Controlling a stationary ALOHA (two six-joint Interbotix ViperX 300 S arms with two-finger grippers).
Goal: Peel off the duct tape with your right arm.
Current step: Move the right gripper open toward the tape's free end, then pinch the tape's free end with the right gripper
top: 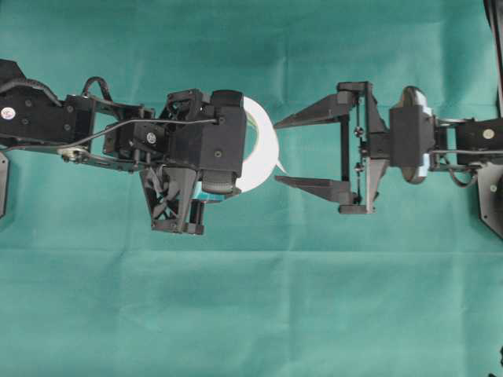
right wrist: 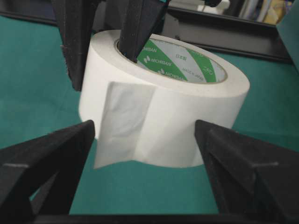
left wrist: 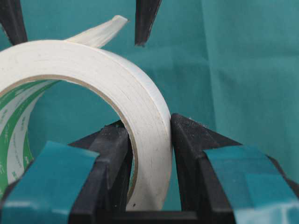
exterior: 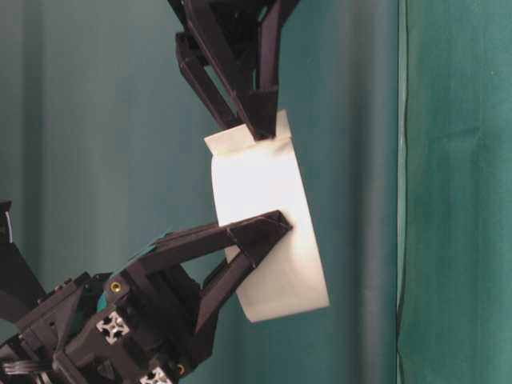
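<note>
Nearest in our left wrist view, the left gripper is clamped on the wall of the duct tape, one teal-patched finger inside the core, the other outside. We see the roll held clear of the green cloth, its loose tab (peeled partway, hanging off the side) facing the right arm. Beyond it, the right gripper stands wide apart, holding nothing, its tips either side of the tab without touching it.

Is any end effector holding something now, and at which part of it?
The left end effector holds the duct tape by its wall, one finger inside the core, one outside. The right end effector is open, holding nothing.
</note>
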